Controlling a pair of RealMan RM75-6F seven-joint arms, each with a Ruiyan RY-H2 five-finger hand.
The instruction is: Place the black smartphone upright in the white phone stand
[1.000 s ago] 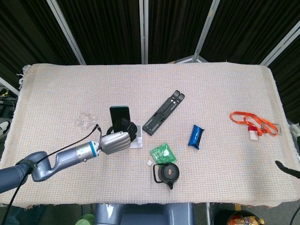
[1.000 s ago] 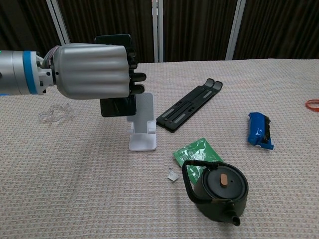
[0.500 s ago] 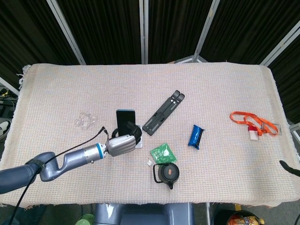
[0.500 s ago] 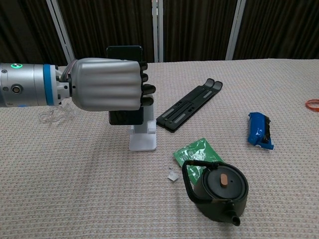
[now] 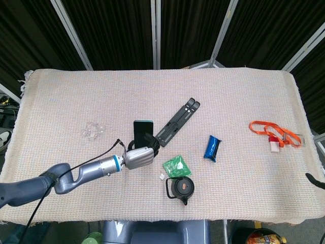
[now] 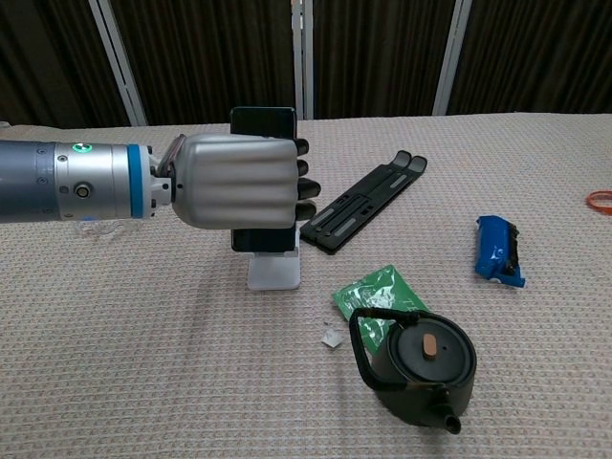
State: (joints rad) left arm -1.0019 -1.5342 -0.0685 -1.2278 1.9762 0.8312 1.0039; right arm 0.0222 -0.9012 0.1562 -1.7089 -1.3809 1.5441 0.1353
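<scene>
My left hand (image 6: 239, 182) grips the black smartphone (image 6: 262, 120) upright, its top edge showing above the fingers and its lower end below them. The same left hand (image 5: 138, 158) shows in the head view with the smartphone (image 5: 142, 129) rising behind it. The white phone stand (image 6: 274, 273) sits on the cloth directly under and behind the hand; only its base plate shows, the back rest is hidden by hand and phone. In the head view the stand is covered by the hand. I cannot tell whether the phone touches the stand. Only the dark tip of my right hand shows, at the right edge of the head view.
A black folding stand (image 6: 365, 201) lies just right of the phone. A green packet (image 6: 380, 293) and a black teapot (image 6: 416, 361) sit in front of the white stand. A blue packet (image 6: 498, 251), an orange lanyard (image 5: 274, 133) and a clear plastic piece (image 5: 92, 130) lie further off.
My left hand has carried the smartphone to the right and lower, from left of the white stand to directly over it. The phone stays upright in the grip.
</scene>
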